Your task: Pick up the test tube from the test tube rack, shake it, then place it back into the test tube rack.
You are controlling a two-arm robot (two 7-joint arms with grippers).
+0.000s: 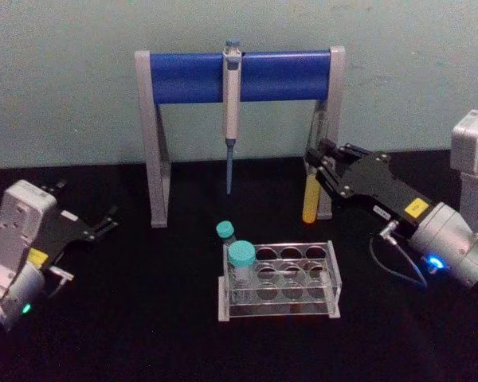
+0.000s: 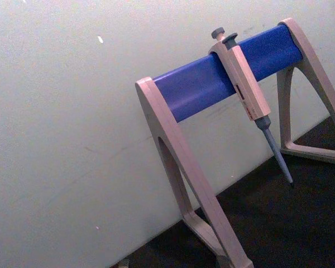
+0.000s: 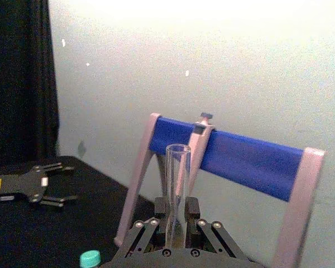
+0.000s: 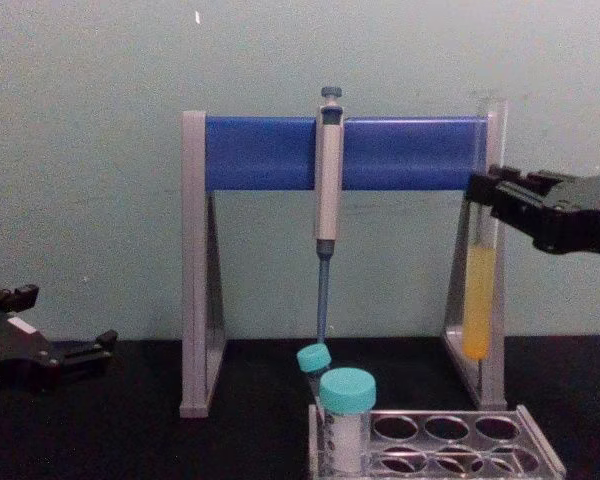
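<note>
Right gripper (image 1: pixel 315 163) has its black fingers closed on the long, thin, clear glass test tube (image 1: pixel 309 199). It grips the upper half of the glass. The open mouth projects above the fingers, as the right wrist view shows, and the yellow liquid sits wholly below them.

The tube hangs upright. This attitude is judged to keep the uncapped liquid away from the mouth. The grip above the liquid leaves the lower length free, which suits both a shaking motion and re-entry into a hole.

The tube is clear of the low, translucent grey-lilac plastic test tube rack (image 1: pixel 279 313). It is held above and beyond the rack's right end, and its rounded bottom is higher than the rack's top plate. In the chest view it lines up with the right leg of the tall grey-and-blue pipette stand (image 1: pixel 191 77). Whether it touches that leg cannot be told.

Two short teal-capped tubes (image 1: pixel 241 255) occupy holes at the rack's left end. The other holes appear empty, so a return position is available. Judged from this layout, the pick-up is complete and the return is not yet done.

Left gripper (image 1: pixel 95 223) is parked low at the left of the black table (image 1: pixel 143 318). Its fingers are spread and hold nothing.
</note>
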